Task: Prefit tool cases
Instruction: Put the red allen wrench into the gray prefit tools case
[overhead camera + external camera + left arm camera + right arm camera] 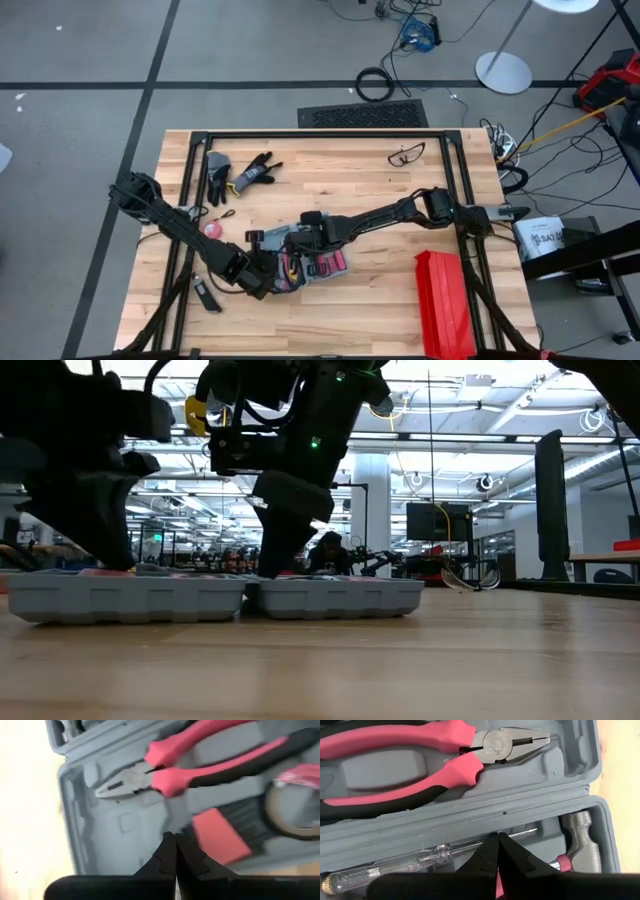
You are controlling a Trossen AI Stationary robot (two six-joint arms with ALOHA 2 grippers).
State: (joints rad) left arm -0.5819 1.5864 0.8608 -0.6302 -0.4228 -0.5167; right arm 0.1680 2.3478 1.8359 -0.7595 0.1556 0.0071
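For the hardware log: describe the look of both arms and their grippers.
Both arms are dark, jointed and slim. The left gripper ends in two black, tapered, notched jaws meeting at a point; the right gripper looks the same. A green indicator light glows on one arm's black housing, and black cables loop above it.

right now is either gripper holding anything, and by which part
Nothing is held. The left gripper is shut empty above the open tool case, near the pliers. The right gripper is shut empty over the clear-handled screwdriver.

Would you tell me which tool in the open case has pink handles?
The pliers: pink-and-black handles, grey jaws. The screwdriver beside them has a clear handle instead.
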